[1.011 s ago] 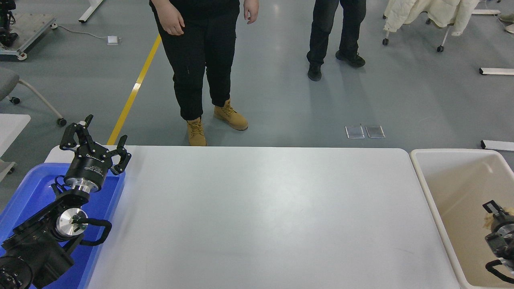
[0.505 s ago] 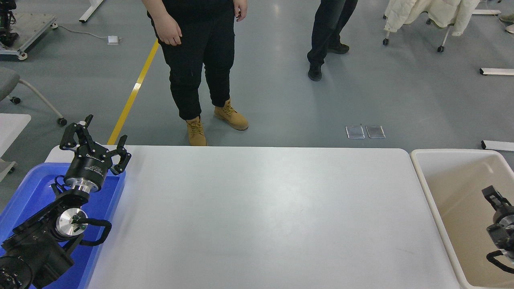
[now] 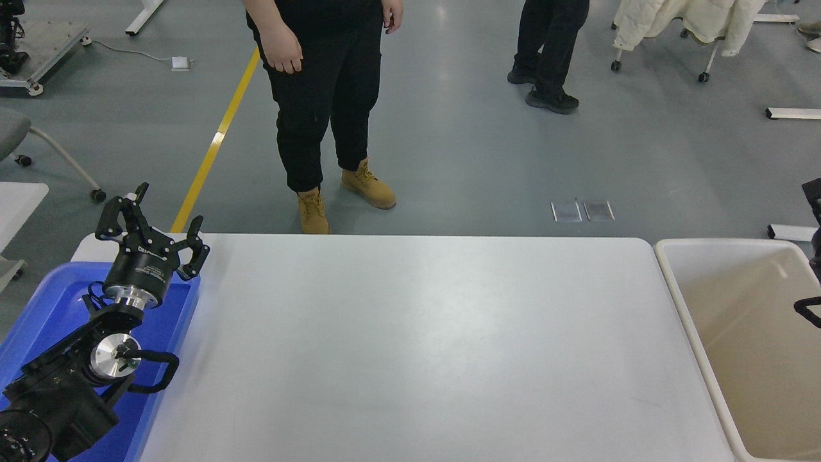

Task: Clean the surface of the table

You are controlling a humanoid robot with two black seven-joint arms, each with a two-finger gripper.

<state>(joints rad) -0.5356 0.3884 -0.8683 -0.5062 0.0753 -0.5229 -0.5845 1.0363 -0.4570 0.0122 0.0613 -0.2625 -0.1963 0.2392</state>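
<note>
The table surface (image 3: 417, 333) is a wide white top with rounded corners, and nothing lies on it. My left gripper (image 3: 157, 215) is open and empty, parked at the lower left above the blue tray (image 3: 51, 301). Only a black sliver of my right arm (image 3: 813, 250) shows at the right edge, above the far side of the beige bin (image 3: 681, 301). The rest of that arm is cut off by the picture's edge.
The bin stands against the table's right end, and its visible inside shows nothing. A person in black trousers and tan boots (image 3: 314, 212) stands at the table's far edge. A second person (image 3: 545, 58) stands further back.
My right arm has risen out of the beige bin and moved right, almost out of view. The pale lump seen at its gripper one second ago no longer shows. The far person stepped right.
</note>
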